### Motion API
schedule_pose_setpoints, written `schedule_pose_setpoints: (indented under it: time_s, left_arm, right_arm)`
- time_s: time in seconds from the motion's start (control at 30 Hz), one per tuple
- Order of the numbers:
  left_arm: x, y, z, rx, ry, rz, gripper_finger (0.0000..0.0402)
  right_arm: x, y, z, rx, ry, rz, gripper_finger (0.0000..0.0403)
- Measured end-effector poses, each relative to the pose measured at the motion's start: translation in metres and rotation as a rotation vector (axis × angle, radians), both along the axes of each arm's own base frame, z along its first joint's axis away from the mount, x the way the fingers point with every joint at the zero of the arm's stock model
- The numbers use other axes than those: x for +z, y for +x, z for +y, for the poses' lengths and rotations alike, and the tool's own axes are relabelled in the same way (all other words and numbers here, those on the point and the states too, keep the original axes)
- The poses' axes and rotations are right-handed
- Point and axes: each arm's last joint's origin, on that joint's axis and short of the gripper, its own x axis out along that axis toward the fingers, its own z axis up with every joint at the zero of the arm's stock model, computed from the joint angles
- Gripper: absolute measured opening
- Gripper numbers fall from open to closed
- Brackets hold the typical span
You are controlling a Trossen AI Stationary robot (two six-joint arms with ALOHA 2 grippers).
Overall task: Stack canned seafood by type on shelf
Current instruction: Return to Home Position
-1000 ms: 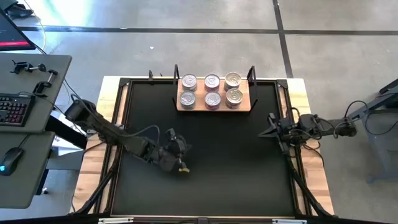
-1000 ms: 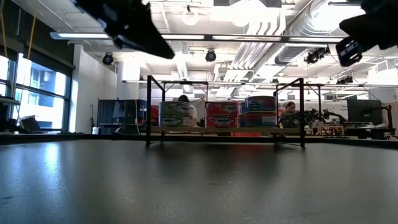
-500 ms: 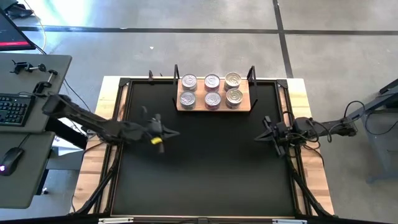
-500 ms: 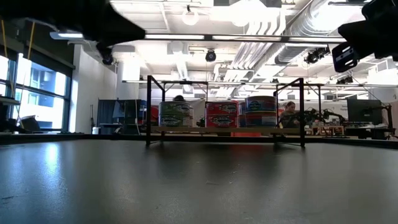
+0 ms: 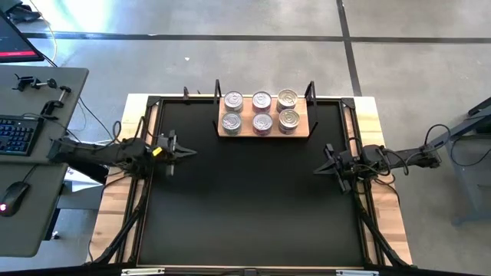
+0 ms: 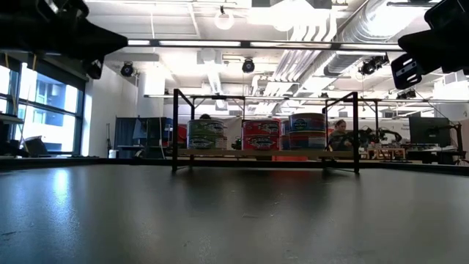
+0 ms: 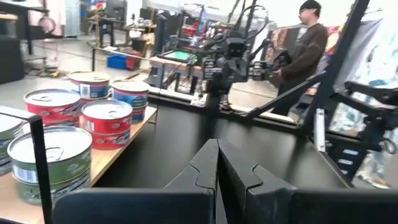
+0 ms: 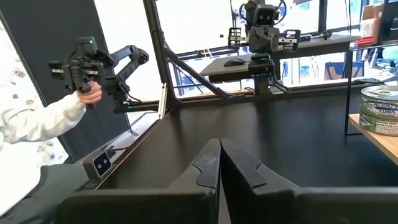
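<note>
The left tool [image 5: 186,150] and right tool [image 5: 324,162] hover by the desk's [image 5: 253,207] sides, closed and empty. The cans [image 5: 262,121] fill the far shelf [image 5: 301,131].

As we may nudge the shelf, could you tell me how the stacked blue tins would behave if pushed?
The blue tins look low and wide, so tipping seems unlikely. Their lids are smooth metal, so the upper tin would probably slide first.

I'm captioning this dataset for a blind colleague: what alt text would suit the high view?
Seen from above, six lids of canned seafood show in two rows of three on a wooden shelf at the black table's far middle. The left gripper hangs near the table's left edge, the right gripper near its right edge, both empty.
</note>
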Motion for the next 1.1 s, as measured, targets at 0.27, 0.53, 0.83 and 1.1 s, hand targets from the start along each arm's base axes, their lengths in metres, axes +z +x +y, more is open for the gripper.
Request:
schedule_pose_setpoints:
  time_s: [0.27,0.53,0.83,1.1]
  left_arm:
    - [-0.018,-0.016,0.001,-0.116,0.053,-0.064,0.0000]
    - [-0.035,-0.020,-0.003,-0.240,0.081,-0.041,0.0000]
    - [-0.037,-0.020,-0.003,-0.248,0.096,-0.027,0.0000]
    - [-0.037,-0.020,-0.003,-0.246,0.056,-0.026,0.0001]
  right_arm:
    - [-0.001,0.000,0.000,0.000,-0.001,0.007,0.0002]
    - [-0.001,0.000,0.000,0.000,-0.003,0.015,0.0002]
    - [-0.003,0.000,0.000,-0.002,-0.006,0.035,0.0002]
    - [-0.003,0.001,-0.004,-0.106,-0.054,0.022,0.0002]
